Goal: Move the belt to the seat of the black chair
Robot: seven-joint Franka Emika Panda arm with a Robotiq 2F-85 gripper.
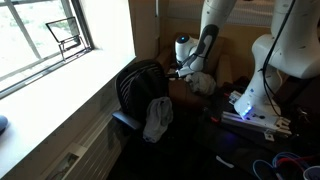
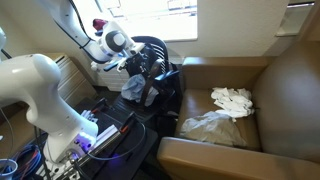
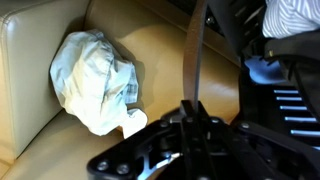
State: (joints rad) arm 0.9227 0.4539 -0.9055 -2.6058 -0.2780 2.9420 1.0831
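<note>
It looks like a lab made up like a sitting room: a brown leather sofa (image 2: 275, 95), a big window (image 1: 40, 35) on the left, a black office chair (image 1: 138, 88), and tangled wires (image 1: 287, 163).

Lit by strong daylight from a dark-framed window (image 1: 40, 35) in an exterior view, with pale, blurred outdoors beyond. Below it, a wide sill (image 1: 65, 95), washed out by the glare. Beside the window, a brown wall panel (image 1: 145, 25). Dark and shadowed down toward the floor (image 1: 180, 165). In an exterior view, a tan wall (image 2: 240, 25) under a bright window strip (image 2: 180, 8). Against it, a brown leather sofa (image 2: 285, 95), glossy, with broad padded arms. In the wrist view, its smooth tan seat (image 3: 150, 50), creased near the backrest.
</note>
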